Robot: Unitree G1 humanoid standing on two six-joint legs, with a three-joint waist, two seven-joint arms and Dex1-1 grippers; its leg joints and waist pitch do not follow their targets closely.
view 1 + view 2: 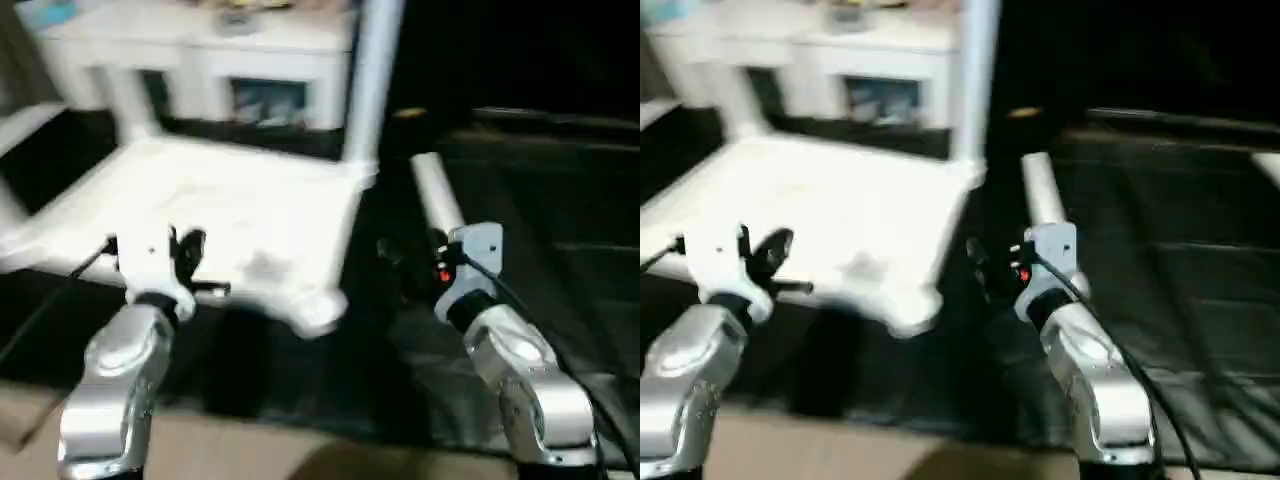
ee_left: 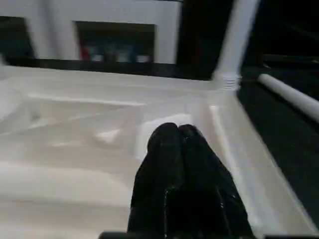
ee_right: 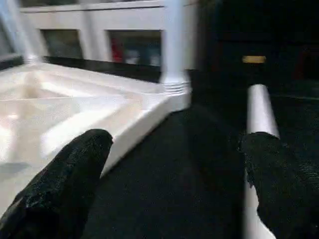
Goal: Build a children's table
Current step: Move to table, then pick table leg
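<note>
Table top point(image 1: 230, 215) lies underside-up; your left gripper point(image 2: 182, 149) hovers closed above it, right gripper point(image 3: 174, 164) wide open beside a loose leg point(image 1: 436, 195), cabinet point(image 1: 200, 70) behind.

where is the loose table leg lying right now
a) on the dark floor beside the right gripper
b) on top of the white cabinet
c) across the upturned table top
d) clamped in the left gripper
a: the loose leg lies on the dark floor to the right of the upturned table top, next to the open right gripper, while the left gripper is shut and empty.

Table top point(image 1: 230, 215) smooth white plastic; floor mat point(image 1: 560, 220) matt black
</note>
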